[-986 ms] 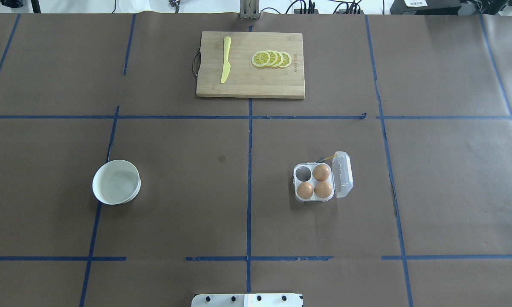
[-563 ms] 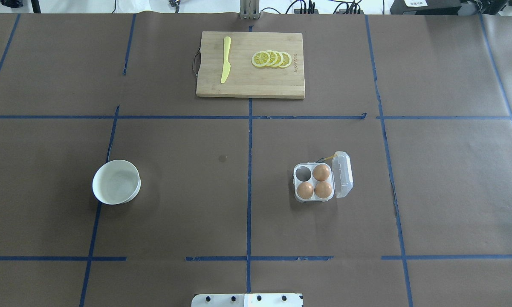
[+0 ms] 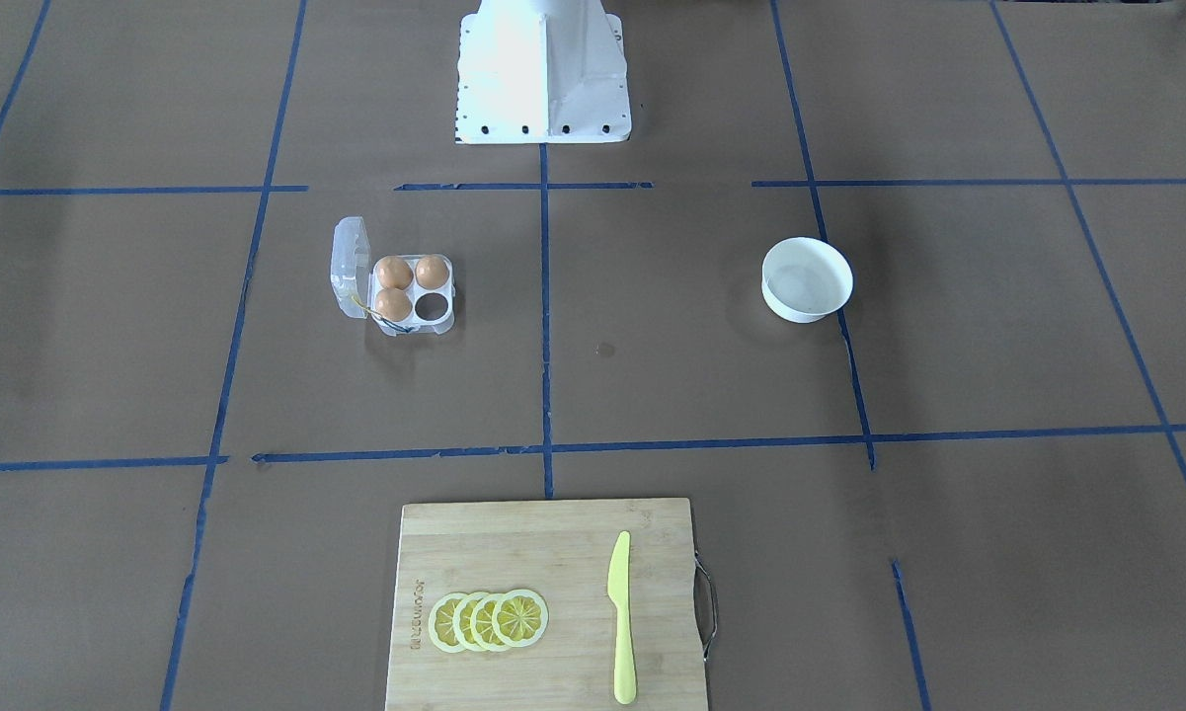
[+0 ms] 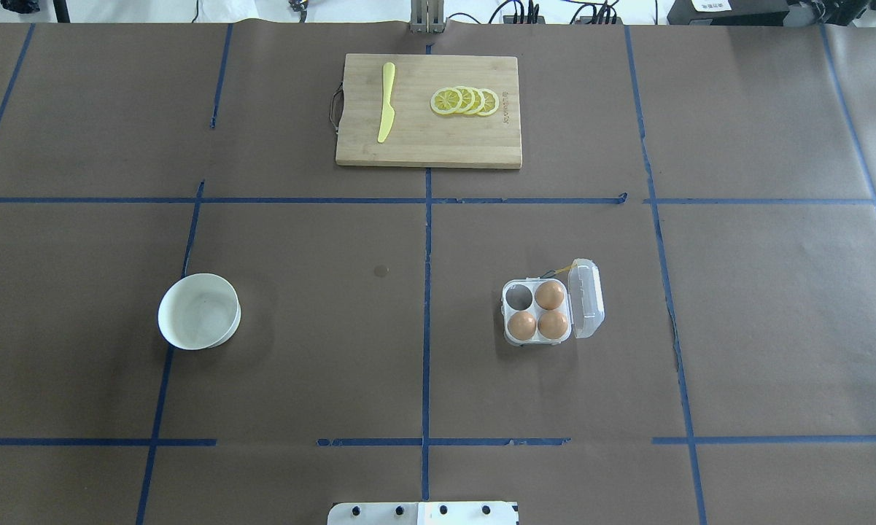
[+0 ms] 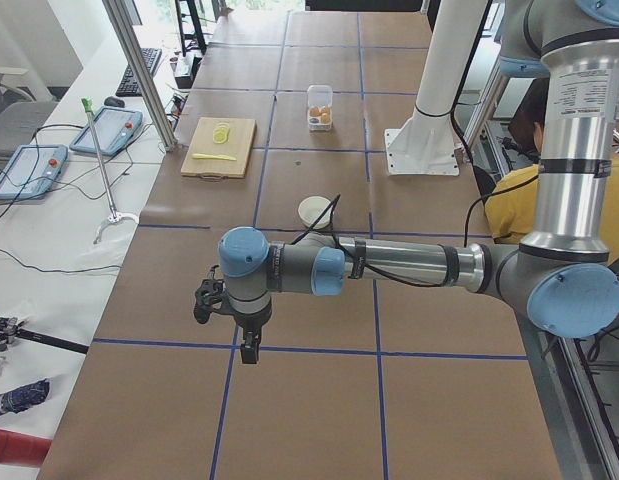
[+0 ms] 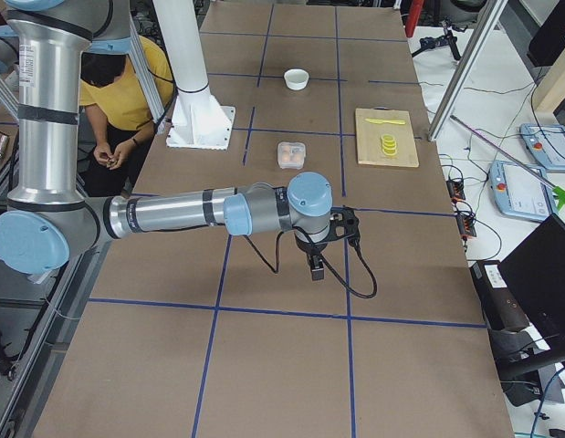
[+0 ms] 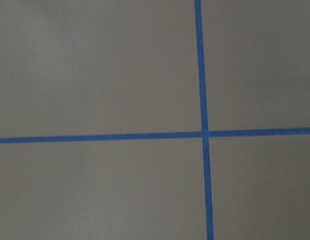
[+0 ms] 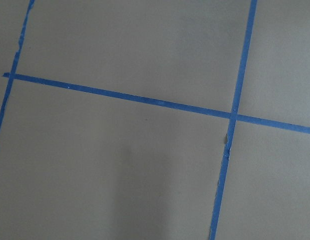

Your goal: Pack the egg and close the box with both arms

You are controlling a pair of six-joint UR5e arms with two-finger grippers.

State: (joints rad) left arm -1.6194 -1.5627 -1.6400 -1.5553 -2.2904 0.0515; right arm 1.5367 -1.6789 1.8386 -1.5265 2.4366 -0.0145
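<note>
The clear egg carton (image 4: 504, 312) sits right of the table's middle with its lid (image 4: 586, 299) open to the right. Three orange-brown eggs (image 4: 550, 294) fill three cells; the far-left cell (image 4: 518, 296) is empty. It also shows in the front-facing view (image 3: 411, 330). No loose egg shows. Neither gripper is in the overhead or front-facing view. The left gripper (image 5: 247, 345) hangs over bare table past the left end, far from the carton; I cannot tell if it is open. The right gripper (image 6: 316, 267) hangs past the right end; I cannot tell its state either.
A white bowl (image 4: 199, 311) stands left of centre and looks empty. A wooden cutting board (image 4: 428, 138) with a yellow knife (image 4: 386, 102) and lemon slices (image 4: 464, 100) lies at the far middle. The white pedestal base (image 3: 543, 69) stands at the near edge.
A dark part at the far left edge of the overhead view has moved out of sight. The carton, eggs and bowl have not moved.
</note>
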